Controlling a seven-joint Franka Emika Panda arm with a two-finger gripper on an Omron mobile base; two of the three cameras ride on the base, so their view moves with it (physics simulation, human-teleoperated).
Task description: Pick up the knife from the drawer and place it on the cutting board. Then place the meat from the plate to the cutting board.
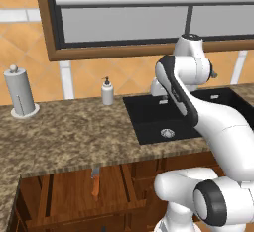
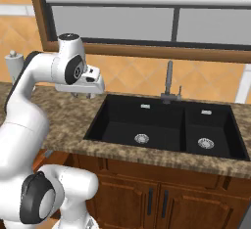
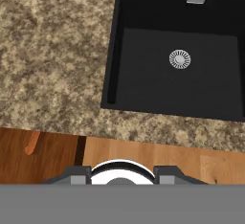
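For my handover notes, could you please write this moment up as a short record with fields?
drawer: open below the counter edge, dividers visible
knife: lying in the drawer, orange handle toward the front
gripper: raised over the counter left of the sink, nothing held
sink: black, double basin, nothing in it
counter: soap dispenser and paper towel holder at back

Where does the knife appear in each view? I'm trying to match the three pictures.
Left base view: knife in the open drawer, bottom left.
Right base view: partly visible at lower left, behind the arm.
Hand view: its orange handle at lower left.
Shared landmark: the black sink.
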